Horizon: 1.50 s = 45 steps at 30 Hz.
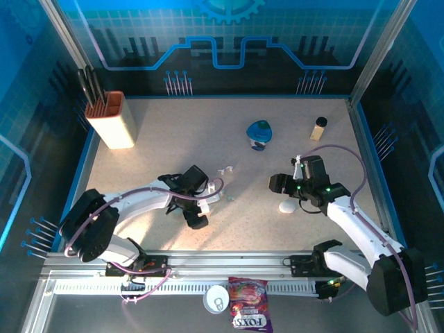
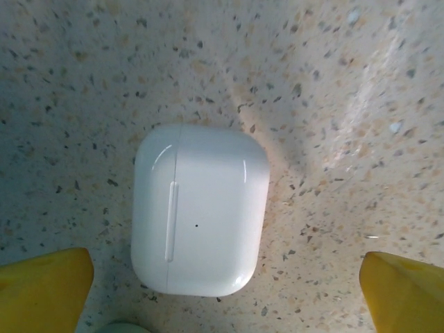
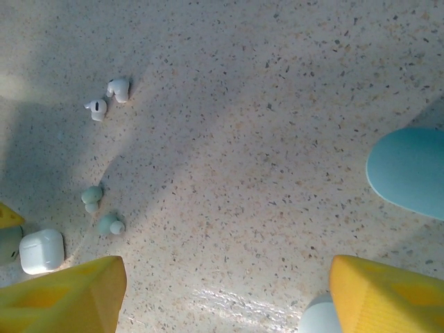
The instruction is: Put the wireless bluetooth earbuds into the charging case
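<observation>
Left tool point(image 2: 225, 295) hangs low over the speckled table point(image 2: 333, 83), its yellow fingertips point(image 2: 45, 288) spread wide on either side of a closed white case point(image 2: 200, 208) that lies flat between them, touched by neither. From the right wrist camera, the same case sits at the far left edge, with two teal earbuds point(image 3: 101, 209) loose on the table just beside it and two white earbuds point(image 3: 108, 99) a little farther on, the pair lying close together. None of the four is in a case. Right tool point(image 3: 229, 298) is also wide open and holds nothing; a pale pebble-shaped case point(image 3: 318, 318) rests by its right fingertip, and a teal case point(image 3: 409, 170) lies near the right edge. Seen from above, a knife block point(image 1: 114, 119) stands at the table's far left corner and a small bottle point(image 1: 319, 128) at the far right.
</observation>
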Available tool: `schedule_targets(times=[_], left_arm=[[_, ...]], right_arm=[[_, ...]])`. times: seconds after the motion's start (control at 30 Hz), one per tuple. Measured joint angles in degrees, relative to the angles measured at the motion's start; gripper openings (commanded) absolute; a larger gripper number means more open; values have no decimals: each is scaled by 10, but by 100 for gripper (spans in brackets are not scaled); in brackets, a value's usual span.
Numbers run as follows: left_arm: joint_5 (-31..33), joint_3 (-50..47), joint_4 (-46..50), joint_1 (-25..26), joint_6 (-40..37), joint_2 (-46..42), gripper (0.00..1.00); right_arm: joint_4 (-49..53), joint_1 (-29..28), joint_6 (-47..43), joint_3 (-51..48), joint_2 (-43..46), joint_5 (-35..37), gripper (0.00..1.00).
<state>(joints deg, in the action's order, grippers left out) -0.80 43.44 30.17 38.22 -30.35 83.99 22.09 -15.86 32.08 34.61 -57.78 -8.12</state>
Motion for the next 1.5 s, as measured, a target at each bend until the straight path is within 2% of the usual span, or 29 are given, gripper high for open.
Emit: schedule_targets(times=[0.07,0.23,0.37,0.77,1.03,1.2,1.37,1.5], left_arm=[[5,2,0,0,2,15,89],[5,8,-8,0,4,38,85],[6,13,-9,0,4,45,76],[2,25,-17,-6,15,54,32],[-11,16,-22,-5,12,37,30],[-21,-10,-51,-4,-3,-38,30],[-25,-40,-101,2,-37,-128,30],[-25,-54,-129,8,-66,-165,30]], right_arm=[[-5,0,0,0,-2,-2,78],[-17,0,0,0,-13,-10,78],[-29,0,0,-1,-13,-13,78],[-42,0,-2,-16,-26,-19,78],[-46,-3,-2,-16,-38,-28,77],[-54,-23,0,-10,-50,-51,76],[-69,-66,5,27,-95,-91,76],[-103,-118,16,49,-129,-125,76]])
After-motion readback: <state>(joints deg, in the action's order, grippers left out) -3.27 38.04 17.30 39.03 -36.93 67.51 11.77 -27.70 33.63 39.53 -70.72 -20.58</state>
